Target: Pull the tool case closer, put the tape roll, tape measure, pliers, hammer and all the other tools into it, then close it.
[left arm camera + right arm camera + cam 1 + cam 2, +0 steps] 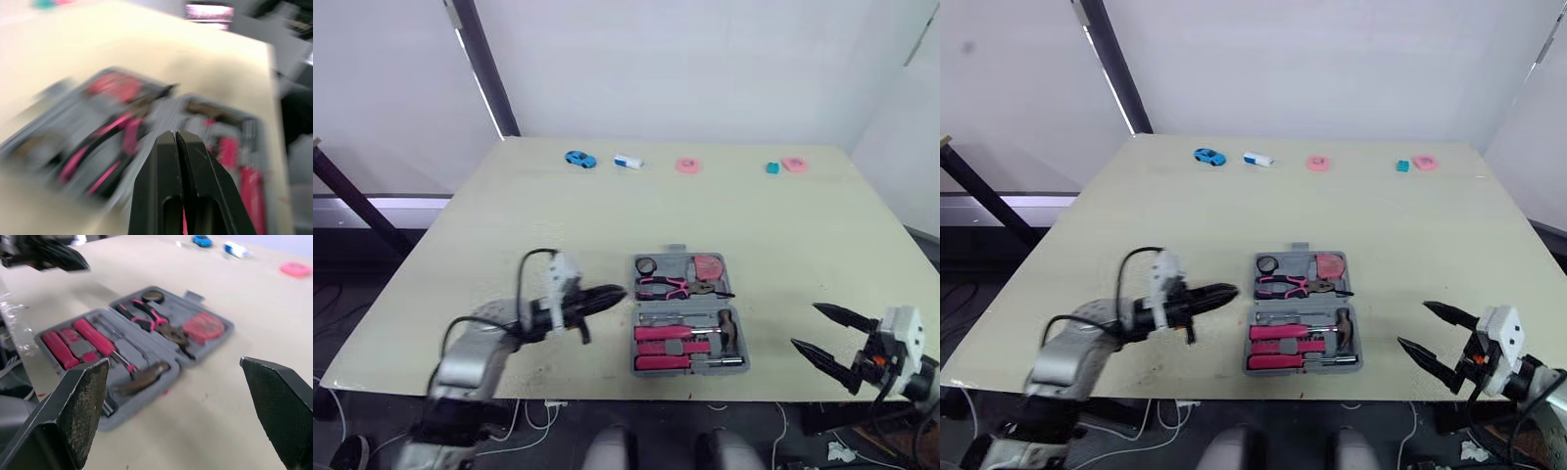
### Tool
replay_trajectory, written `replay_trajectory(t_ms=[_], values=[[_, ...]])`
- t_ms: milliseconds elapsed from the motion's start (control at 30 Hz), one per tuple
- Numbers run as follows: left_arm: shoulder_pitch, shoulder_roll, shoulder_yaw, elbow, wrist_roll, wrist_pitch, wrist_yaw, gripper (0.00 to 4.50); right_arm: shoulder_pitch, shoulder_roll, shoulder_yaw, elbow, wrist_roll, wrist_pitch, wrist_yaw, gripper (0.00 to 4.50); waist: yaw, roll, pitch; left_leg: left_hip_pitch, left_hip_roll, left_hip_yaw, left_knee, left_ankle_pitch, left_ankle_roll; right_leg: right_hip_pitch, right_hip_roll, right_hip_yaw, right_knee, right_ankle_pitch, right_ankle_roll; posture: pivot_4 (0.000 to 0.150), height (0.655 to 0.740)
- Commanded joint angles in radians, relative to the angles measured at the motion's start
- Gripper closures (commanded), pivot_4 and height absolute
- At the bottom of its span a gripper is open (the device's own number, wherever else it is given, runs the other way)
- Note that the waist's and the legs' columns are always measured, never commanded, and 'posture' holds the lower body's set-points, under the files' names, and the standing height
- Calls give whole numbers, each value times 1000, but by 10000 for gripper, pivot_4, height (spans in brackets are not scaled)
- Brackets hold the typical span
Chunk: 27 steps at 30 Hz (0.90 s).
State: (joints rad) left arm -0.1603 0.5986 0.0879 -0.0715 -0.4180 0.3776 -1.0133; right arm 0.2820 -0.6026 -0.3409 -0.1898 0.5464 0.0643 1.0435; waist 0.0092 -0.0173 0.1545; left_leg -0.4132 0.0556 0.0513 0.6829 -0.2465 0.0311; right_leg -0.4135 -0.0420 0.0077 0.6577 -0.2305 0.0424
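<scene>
The grey tool case (690, 305) lies open and flat on the pale surface (607, 215), near its front edge and roughly in the middle, with its two halves side by side front to back. In the far half sit the black tape roll (646, 265), the red tape measure (708, 266) and the pink-handled pliers (668, 286). The near half holds the hammer (726, 328) and pink-handled screwdrivers (661, 336). The left gripper (619, 292) hangs low over the surface just beside the case's left edge, pointing at it. Its two black fingers are pressed tight together with nothing between them, and a small gap separates their tips from the case. The right gripper (807, 326) is to the right of the case, well apart from it and close to the front edge of the surface. Its fingers are spread wide and it carries nothing. Along the far edge of the surface stand a blue toy car (579, 159), a white and blue piece (627, 162), a pink piece (687, 165), a small teal block (772, 168) and another pink piece (793, 164), all far from the case.
</scene>
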Motion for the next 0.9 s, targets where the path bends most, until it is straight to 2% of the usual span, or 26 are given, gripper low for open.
replay_trajectory(t_ms=[33,67,133,167,233,367,567,733,900], values=[[106,39,158,-51,-43,-14,42,26519,30,7,-57,5,-11,-54,-18,0,1,1,1,0,0,0,0,0,0,0,0,0,0,0,0,1500,7395],[147,41,200,-46,-47,-24,56,23069,42,9,-62,18,-16,-64,-15,0,2,1,1,0,1,1,0,0,0,0,-1,0,0,0,0,1500,7395],[222,36,266,-31,-40,-53,86,13153,61,14,-72,41,-20,-81,-11,0,3,1,1,1,1,2,0,0,0,0,-3,0,0,0,1,1500,7395],[258,36,290,-28,-34,-69,92,6748,67,16,-77,51,-18,-88,-11,0,3,1,1,1,1,2,0,0,0,0,-4,0,0,0,1,1500,7395],[337,35,335,-39,-33,-85,100,813,80,17,-90,68,-19,-103,-11,0,4,1,1,0,1,2,0,0,-1,-2,-8,0,-1,0,1,1500,7395],[453,23,419,-73,-53,-92,127,813,112,14,-127,95,-13,-120,-9,0,5,1,1,-1,1,3,-2,-3,-5,-4,-12,0,-1,0,1,1500,7395],[533,13,478,-99,-70,-107,152,813,143,10,-156,137,-17,-138,1,0,4,1,0,-1,1,3,-5,-3,-6,-6,-13,4,-2,-1,1,1500,7395],[491,26,400,-101,-46,-107,144,813,106,-14,-116,150,-31,-94,-6,0,4,1,0,-1,1,5,-9,-3,-6,-7,-13,5,-5,-1,1,1500,7395],[358,51,285,-75,-28,-81,127,813,-2,-54,-29,120,-36,5,-12,0,4,0,0,0,0,9,-9,-2,-3,-8,-10,3,-5,0,0,1500,7395]])
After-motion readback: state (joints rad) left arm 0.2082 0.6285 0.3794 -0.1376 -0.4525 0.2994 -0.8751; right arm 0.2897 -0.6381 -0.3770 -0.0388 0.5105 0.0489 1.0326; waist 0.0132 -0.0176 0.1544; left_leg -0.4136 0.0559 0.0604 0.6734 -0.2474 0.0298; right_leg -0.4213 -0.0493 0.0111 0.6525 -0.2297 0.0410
